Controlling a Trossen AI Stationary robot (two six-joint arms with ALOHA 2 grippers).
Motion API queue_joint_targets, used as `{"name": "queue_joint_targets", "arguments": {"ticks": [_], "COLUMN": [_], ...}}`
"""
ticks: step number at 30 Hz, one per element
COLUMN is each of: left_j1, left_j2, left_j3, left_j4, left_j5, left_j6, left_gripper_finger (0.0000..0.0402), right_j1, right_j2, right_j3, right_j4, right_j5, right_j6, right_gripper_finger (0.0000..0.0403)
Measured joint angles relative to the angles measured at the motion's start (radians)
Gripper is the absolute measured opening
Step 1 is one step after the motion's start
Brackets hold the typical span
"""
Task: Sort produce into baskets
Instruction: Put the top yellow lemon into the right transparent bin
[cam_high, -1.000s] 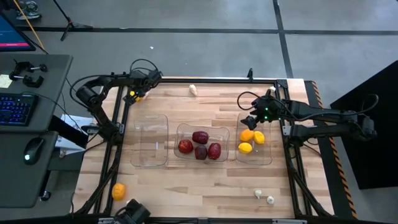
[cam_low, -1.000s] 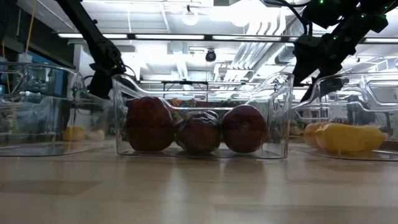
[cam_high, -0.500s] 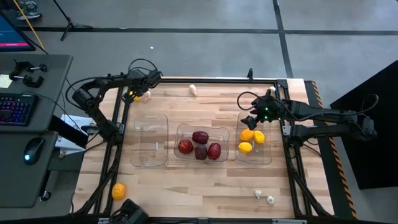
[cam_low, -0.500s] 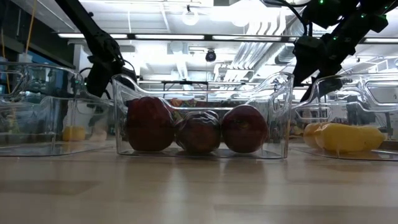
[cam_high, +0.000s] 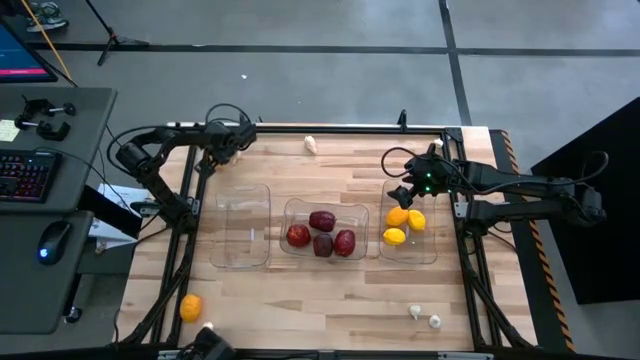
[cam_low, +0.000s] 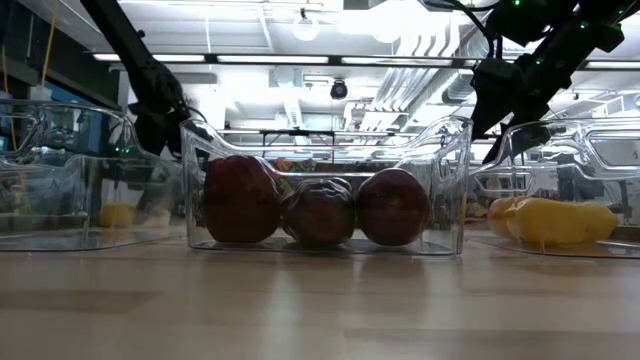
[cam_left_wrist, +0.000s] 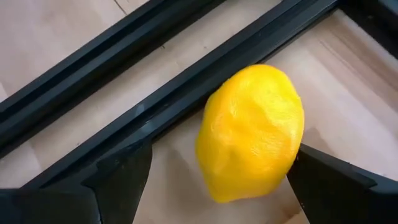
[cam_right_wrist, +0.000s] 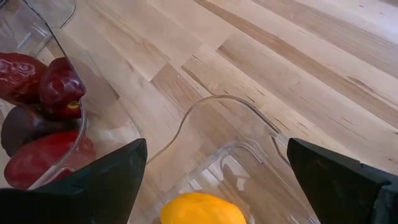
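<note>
A yellow lemon (cam_left_wrist: 252, 134) lies on the wood at the table's far left corner, against the black frame rail (cam_left_wrist: 155, 106). My left gripper (cam_high: 214, 155) is open and slants down over it, one finger on each side. My right gripper (cam_high: 405, 190) hangs open above the far end of the right basket (cam_high: 432, 252), which holds three yellow and orange lemons (cam_high: 397, 217). The middle basket (cam_high: 291, 213) holds several dark red pieces (cam_high: 322, 220). Nothing lies in the left basket (cam_high: 243, 188). My left gripper has one finger (cam_left_wrist: 323, 177) right beside the lemon's side (cam_left_wrist: 297, 140); I cannot tell whether it touches. The other finger (cam_left_wrist: 121, 180) stands clear of the lemon. The lemon rests on the table.
An orange lemon (cam_high: 190, 307) lies loose at the near left. One white garlic piece (cam_high: 311, 144) sits at the far edge, and two (cam_high: 415, 312) lie near the front right. Black frame rails run along the table's left and far edges.
My left gripper has gone toward the table's left edge and a little down, and now stands over the yellow lemon, covering it in the high view. The lemon has stayed where it was.
</note>
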Motion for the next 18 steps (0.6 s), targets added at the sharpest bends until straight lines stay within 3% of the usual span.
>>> {"name": "queue_joint_targets", "arguments": {"ticks": [6, 11, 15, 18], "left_j1": [0.000, 0.008, -0.002, -0.032], "left_j2": [0.000, 0.000, -0.012, -0.058], "left_j3": [-0.011, -0.011, -0.011, -0.013], "left_j4": [0.037, 0.114, 0.074, 0.060], "left_j5": [-0.016, -0.037, -0.030, -0.066], "left_j6": [0.015, 0.086, 0.113, 0.183], "left_gripper_finger": [0.0304, 0.0224, 0.0148, 0.0122], "right_j1": [0.000, 0.000, 0.000, 0.000], "right_j2": [0.000, 0.000, 0.000, 0.000], "right_j3": [0.000, 0.000, 0.000, 0.000], "right_j4": [0.000, 0.000, 0.001, 0.001], "right_j5": [0.000, 0.000, 0.000, 0.000], "right_j6": [0.000, 0.007, 0.048, 0.053], "right_gripper_finger": [0.0379, 0.0379, 0.0379, 0.0379]}}
